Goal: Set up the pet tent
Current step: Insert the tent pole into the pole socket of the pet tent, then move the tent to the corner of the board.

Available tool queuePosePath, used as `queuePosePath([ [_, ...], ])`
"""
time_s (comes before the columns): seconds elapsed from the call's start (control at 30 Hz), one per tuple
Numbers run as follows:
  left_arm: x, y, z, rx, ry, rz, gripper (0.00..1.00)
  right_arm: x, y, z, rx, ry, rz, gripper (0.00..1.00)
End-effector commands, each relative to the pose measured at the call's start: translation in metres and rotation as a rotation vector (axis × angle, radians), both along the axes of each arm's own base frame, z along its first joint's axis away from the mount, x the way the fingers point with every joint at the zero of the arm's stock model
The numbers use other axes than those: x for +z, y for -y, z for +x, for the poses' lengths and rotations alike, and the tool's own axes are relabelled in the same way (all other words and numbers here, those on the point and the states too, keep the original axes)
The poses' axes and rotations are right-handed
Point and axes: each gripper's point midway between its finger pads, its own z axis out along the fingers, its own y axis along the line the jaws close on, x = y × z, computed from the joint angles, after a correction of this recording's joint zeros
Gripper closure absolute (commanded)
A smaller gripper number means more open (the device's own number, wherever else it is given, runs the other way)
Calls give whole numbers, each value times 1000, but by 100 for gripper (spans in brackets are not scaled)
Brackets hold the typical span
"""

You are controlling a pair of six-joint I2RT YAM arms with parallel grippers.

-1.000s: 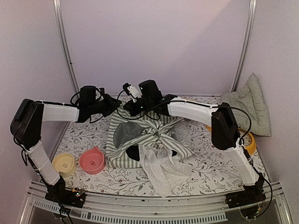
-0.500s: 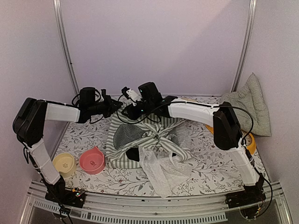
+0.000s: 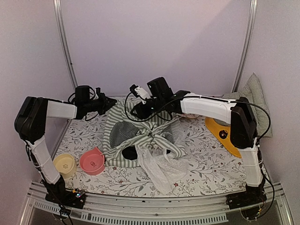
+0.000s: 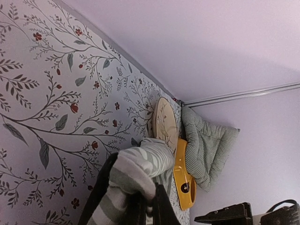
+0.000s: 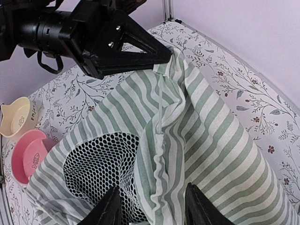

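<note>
Step in hand, by judgement: raising collapsed pet tent (image 3: 140,138). Tent lies as heap mid-tabletop (image 3: 201,164), lace trailing toward near edge. Left claw (image 5: 164,55) pressed together, pinching striped top fold at far side, holding it lifted. Right claw (image 5: 152,187) spread over fabric beside mesh window (image 5: 93,159), gripping nothing. Next move likely calls for second hold by right claw, then spreading cloth. Poles not discernible. Tent underside hidden. Right claw's contact with cloth unclear.

Floral-print table (image 3: 212,179); plain lilac walls (image 3: 159,42) behind it & to both sides; 2 metal posts (image 3: 66,47) at its back corners; soft, even light.
</note>
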Motion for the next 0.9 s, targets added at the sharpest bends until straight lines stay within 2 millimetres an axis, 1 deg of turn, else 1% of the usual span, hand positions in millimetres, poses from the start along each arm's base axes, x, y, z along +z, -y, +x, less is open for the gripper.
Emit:
queuePosePath([
  [0.0, 15, -1, 8, -16, 53, 3, 100, -20, -12, 18, -1, -4, -47, 53],
  [0.03, 16, -1, 9, -17, 52, 3, 100, -18, -15, 20, -1, 6, -42, 53],
  [0.07, 18, -2, 9, -16, 56, 3, 100, -36, -18, 24, -1, -7, -61, 54],
  [0.1, 18, -3, 9, -15, 53, 4, 100, -42, -20, 27, -3, -5, -67, 56],
  [0.17, 20, -5, 11, -11, 55, -3, 100, -48, -22, 31, -11, 3, -72, 59],
  [0.27, 24, -12, 17, -3, 60, -11, 100, -60, -21, 30, -10, -13, -92, 66],
  [0.33, 26, -18, 22, 8, 63, -10, 100, -65, -15, 28, -22, -26, -106, 73],
  [0.4, 26, -26, 28, 25, 64, -9, 100, -65, -7, 25, -41, -30, -121, 80],
  [0.43, 26, -30, 31, 33, 62, -13, 100, -65, -3, 23, -50, -31, -128, 85],
  [0.5, 26, -41, 39, 52, 59, -26, 100, -50, 8, 18, -66, -16, -121, 88],
  [0.57, 28, -48, 47, 62, 68, -30, 100, -48, 17, 12, -77, -16, -122, 91],
  [0.63, 26, -52, 53, 69, 65, -29, 100, -47, 24, 8, -85, -17, -125, 91],
  [0.7, 22, -56, 58, 69, 62, -29, 100, -48, 28, 5, -89, -21, -132, 91],
  [0.73, 24, -57, 60, 65, 67, -29, 100, -48, 30, 5, -91, -25, -135, 87],
  [0.77, 13, -57, 64, 60, 49, -26, 100, -46, 31, 4, -91, -27, -136, 79],
  [0.8, 8, -59, 66, 55, 41, -23, 100, -41, 33, 3, -95, -27, -134, 68],
  [0.87, 3, -61, 70, 46, 34, -16, 100, -31, 43, 0, -107, -31, -138, 54],
])
